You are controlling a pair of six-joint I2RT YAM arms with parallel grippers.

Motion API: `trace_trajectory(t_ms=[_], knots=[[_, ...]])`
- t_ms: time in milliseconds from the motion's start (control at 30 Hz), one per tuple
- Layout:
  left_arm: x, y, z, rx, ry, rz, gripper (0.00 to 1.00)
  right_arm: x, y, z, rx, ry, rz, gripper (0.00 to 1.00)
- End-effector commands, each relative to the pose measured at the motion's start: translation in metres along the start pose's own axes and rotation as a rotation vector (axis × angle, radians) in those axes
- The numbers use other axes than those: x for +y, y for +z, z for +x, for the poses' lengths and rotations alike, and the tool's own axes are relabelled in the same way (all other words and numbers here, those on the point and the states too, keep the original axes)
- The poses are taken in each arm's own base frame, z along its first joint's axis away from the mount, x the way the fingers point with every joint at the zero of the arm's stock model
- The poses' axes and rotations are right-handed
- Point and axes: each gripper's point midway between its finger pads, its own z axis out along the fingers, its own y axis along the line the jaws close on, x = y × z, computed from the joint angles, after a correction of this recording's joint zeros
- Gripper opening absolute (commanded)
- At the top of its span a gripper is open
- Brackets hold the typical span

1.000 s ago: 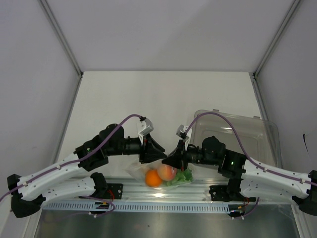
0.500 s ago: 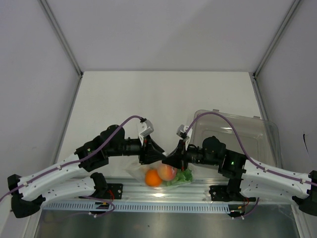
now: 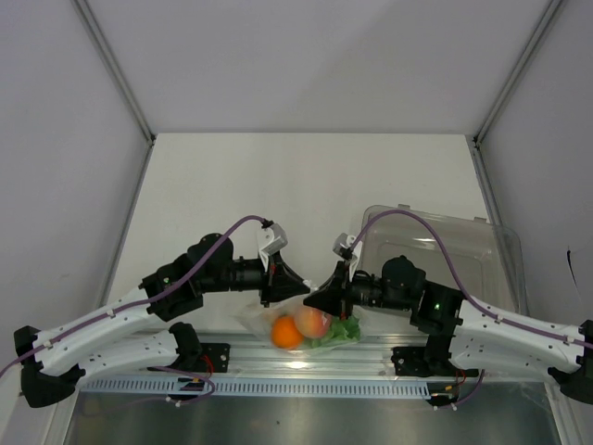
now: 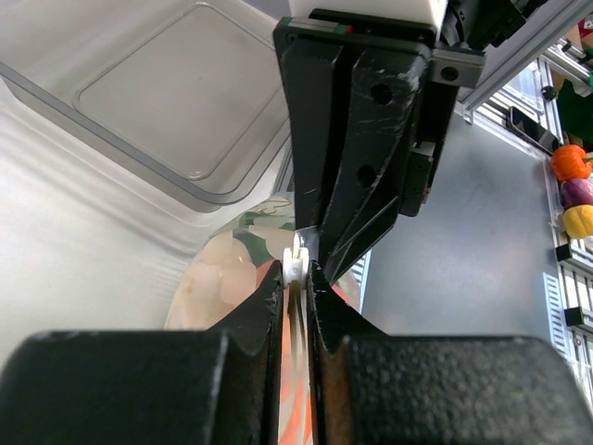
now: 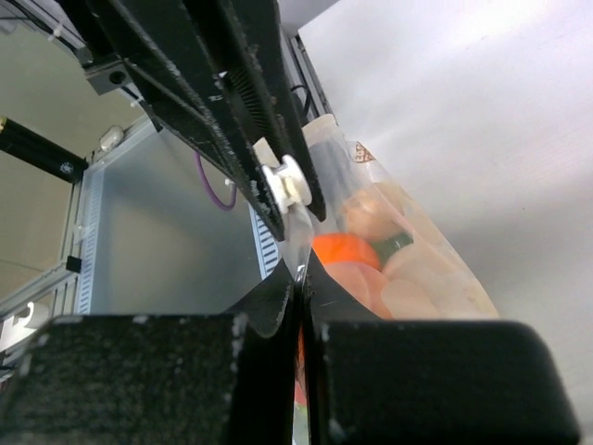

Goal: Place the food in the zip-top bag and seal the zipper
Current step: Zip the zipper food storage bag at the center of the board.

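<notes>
Pinching the zipper (image 4: 295, 263), left fingers (image 4: 263, 308) narrower than before, right fingers (image 5: 271, 301) clamped on zip-top bag (image 5: 419, 264)

White table (image 3: 306, 176) bears clear tray (image 3: 468, 248)

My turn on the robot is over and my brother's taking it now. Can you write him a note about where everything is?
Left gripper: shut on the top edge of the small clear crinkly plastic zip-top bag, at a small white tab.
Right gripper: shut on the same edge, facing it.
Done: round orange, reddish round fruit and leafy green lettuce lie inside the bag.
Left: finish sealing; whether the mouth is already closed cannot be told.
</notes>
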Motion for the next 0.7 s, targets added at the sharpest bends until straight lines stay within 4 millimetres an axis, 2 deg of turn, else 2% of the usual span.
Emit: trace_trajectory(t_ms=[0, 167, 433, 667], knots=[[0.002, -0.002, -0.001, -0.006, -0.008, -0.018, 0.01, 0.019, -0.007, -0.042, -0.19, -0.011, -0.05, 0.0], [0.006, -0.004, 0.005, 0.009, -0.019, -0.042, 0.0, 0.018, -0.015, -0.051, -0.266, -0.005, -0.034, 0.0], [0.011, -0.012, 0.015, 0.019, -0.013, -0.068, 0.01, 0.006, -0.024, -0.053, -0.323, 0.015, 0.028, 0.0], [0.005, -0.016, 0.027, 0.037, -0.015, -0.026, 0.01, 0.008, -0.029, -0.053, -0.342, 0.029, 0.016, 0.0]])
